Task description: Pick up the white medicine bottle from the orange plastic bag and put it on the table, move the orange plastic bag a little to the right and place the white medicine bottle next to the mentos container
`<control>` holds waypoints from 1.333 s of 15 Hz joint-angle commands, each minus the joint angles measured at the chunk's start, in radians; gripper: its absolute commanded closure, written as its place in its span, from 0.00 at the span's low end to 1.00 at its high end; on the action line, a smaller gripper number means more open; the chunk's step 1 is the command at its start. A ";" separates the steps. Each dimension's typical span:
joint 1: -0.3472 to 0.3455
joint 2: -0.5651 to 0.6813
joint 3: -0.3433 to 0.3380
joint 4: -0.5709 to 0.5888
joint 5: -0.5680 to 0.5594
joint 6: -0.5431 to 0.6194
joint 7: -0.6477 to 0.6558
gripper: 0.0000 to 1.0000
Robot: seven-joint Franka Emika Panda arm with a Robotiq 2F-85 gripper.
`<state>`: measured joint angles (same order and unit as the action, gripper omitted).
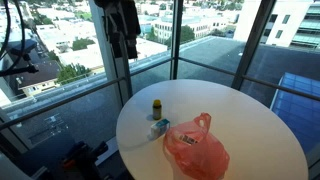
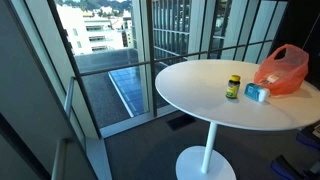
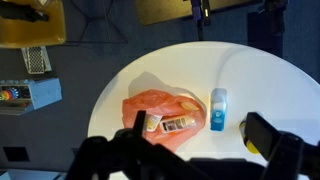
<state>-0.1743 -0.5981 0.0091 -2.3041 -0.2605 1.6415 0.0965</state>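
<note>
Descending onto the white medicine bottle (image 3: 178, 122) is judged the step in hand. The bottle lies in the open mouth of the orange plastic bag (image 3: 148, 102). The gripper (image 3: 195, 130) hangs well above the bag, jaws spread wide. Align the jaws across the bottle body, clear of the bag's film. Avoid the mentos container (image 3: 218, 108) just beside the bag.

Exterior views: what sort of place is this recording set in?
Probably an upper-floor office or lounge: floor-to-ceiling windows look down on city buildings, and a round white pedestal table holds an orange plastic bag.
</note>
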 commanded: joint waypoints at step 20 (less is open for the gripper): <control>-0.019 0.304 -0.153 0.056 0.048 0.456 0.057 0.00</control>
<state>-0.1869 -0.3863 -0.1133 -2.2977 -0.2537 2.0614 0.1808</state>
